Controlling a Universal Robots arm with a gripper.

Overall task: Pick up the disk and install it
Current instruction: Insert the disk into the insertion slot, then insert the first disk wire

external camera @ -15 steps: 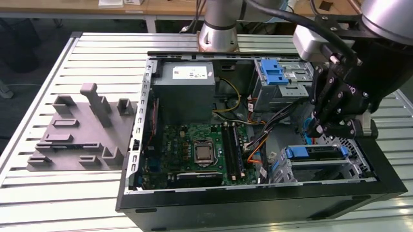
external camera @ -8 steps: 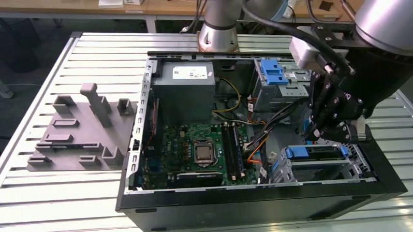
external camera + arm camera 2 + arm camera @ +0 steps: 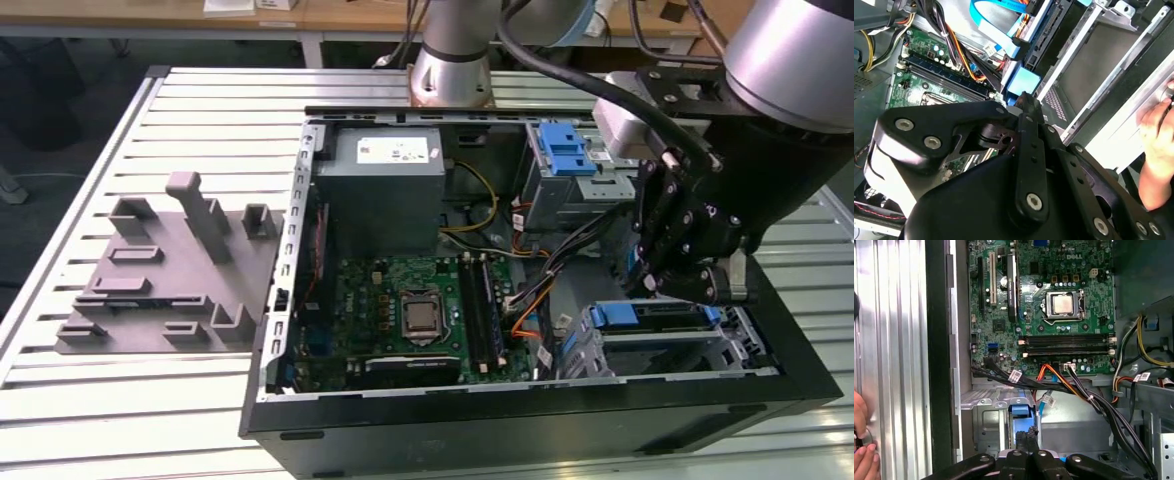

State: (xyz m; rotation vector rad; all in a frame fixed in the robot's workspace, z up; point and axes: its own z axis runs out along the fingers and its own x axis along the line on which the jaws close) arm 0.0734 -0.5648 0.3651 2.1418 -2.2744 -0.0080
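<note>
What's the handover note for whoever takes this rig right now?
Gripper: down inside the open computer case, at the disk's blue carrier; its grip cannot be judged.
Disk: lying in the drive cage at the exterior view's right, off the table.
Done: pickup, disk brought to the cage.
Left: install not confirmed; full seating cannot be judged.
Note: a person's hand rests on the table beside the case.

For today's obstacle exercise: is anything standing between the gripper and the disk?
Nothing visible does. In the first wrist view the gripper is right at the disk, at its blue bracket, in the metal cage. The cables run beside it, not across the gap.
</note>
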